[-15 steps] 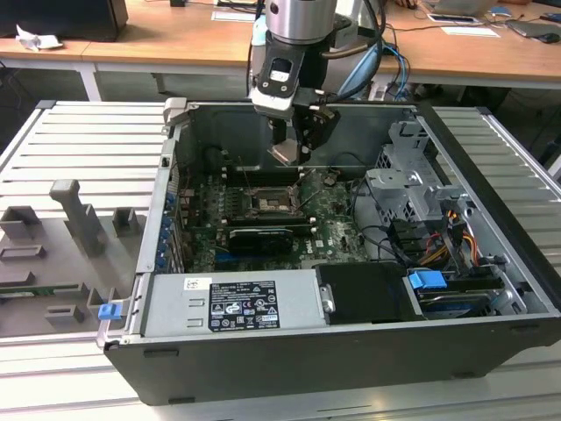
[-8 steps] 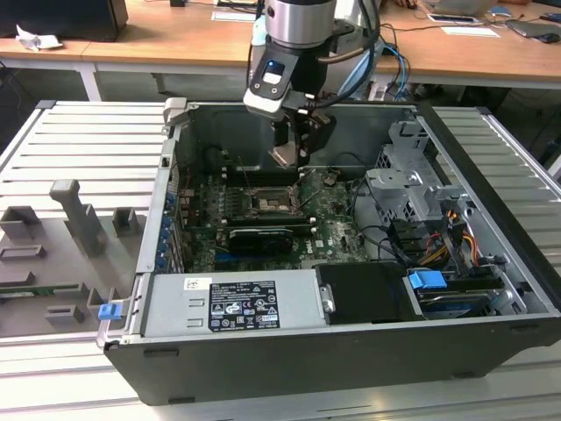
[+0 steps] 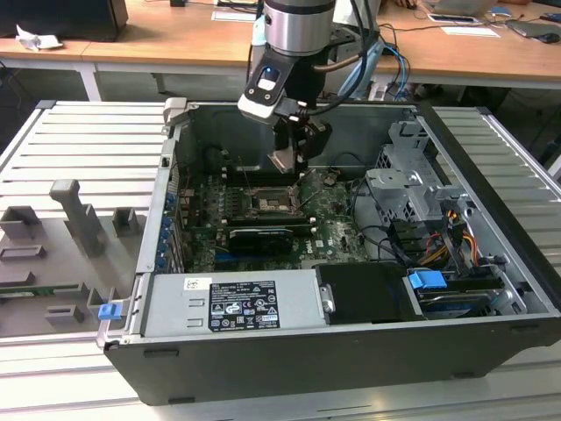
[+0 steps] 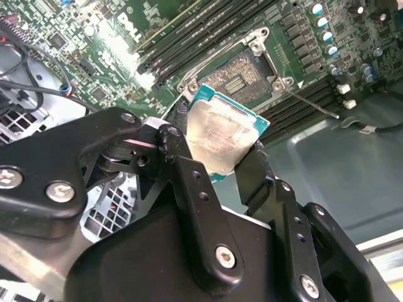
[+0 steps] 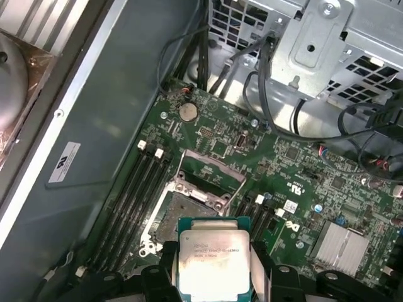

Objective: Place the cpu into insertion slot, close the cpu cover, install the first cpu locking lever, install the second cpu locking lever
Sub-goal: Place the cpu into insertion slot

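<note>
One cpu [image 4: 220, 135] (metal face showing; square, so no long axis) is pinched between the two jaws, tilted above the one insertion slot [image 4: 242, 75] and apart from it.

Little legible text. White printed label [image 3: 230, 304], grey metal power-supply box [image 3: 300, 296]: unreadable. Faint marking, square silvery-beige cpu [image 5: 213, 267]: partly readable.

Silver arm [image 3: 299, 24], blue and black cables [image 3: 400, 63], black gripper [image 4: 214, 149] with silver screws [image 4: 225, 256].

The silvery cpu [image 4: 220, 135] hangs tilted above the uncovered insertion slot [image 4: 242, 75].
</note>
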Robot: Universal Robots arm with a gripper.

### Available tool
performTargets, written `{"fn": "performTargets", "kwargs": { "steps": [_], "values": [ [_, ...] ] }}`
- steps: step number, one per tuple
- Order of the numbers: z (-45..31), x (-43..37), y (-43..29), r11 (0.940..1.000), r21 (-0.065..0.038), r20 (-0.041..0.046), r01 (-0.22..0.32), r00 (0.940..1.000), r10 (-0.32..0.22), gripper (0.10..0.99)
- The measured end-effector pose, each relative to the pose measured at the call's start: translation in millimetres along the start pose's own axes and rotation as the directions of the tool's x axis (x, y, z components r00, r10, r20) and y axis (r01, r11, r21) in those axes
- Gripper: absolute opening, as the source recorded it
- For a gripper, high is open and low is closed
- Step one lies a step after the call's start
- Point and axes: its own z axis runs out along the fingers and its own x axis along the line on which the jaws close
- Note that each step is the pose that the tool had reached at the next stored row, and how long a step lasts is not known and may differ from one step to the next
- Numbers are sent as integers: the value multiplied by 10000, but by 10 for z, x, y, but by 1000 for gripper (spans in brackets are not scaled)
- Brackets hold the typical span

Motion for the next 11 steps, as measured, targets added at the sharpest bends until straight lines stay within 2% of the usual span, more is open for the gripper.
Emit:
{"fn": "performTargets", "kwargs": {
  "steps": [3, 8, 11],
  "values": [
    [37, -1, -2, 10000, 11, -3, -78, 10000, 78, 541],
    [111, -3, -7, 9926, -25, 78, -1213, 9926, 1213, 541],
    [158, -4, -12, 9907, -29, 88, -1363, 9906, 1363, 541]
  ]
}}
